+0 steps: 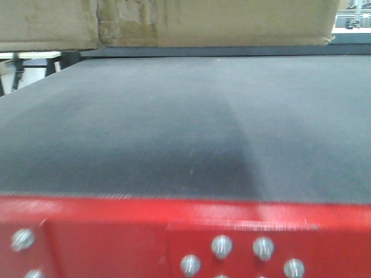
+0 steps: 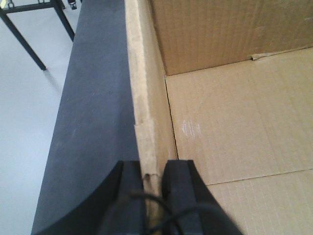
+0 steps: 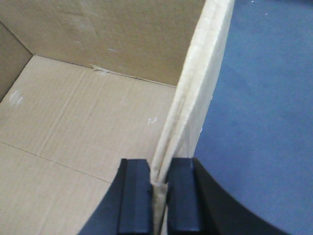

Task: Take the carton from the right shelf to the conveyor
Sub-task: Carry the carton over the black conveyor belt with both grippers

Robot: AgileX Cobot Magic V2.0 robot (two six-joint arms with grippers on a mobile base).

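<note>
A broad dark grey conveyor belt (image 1: 185, 127) fills the front view, with a red edge strip (image 1: 116, 231) studded with bolt heads (image 1: 221, 246) nearest the camera. The smooth grey floor (image 2: 24, 122) and some black frame legs (image 2: 24, 39) show beyond it in the left wrist view. The open-topped carton (image 1: 220, 23) sits along the top of the front view, over the belt's far part. Whether its underside touches the belt cannot be told. The left gripper (image 2: 155, 169) is clamped on the carton's left wall, one finger inside and one outside. The right gripper (image 3: 159, 169) pinches the right wall the same way, with belt visible just outside each wall. This looks like the placing step, with the shelf out of view. The next move is further forward over the belt at the same height; after that comes lowering both arms evenly until the base lies flat, then opening both grippers together so the thin walls do not buckle.
</note>
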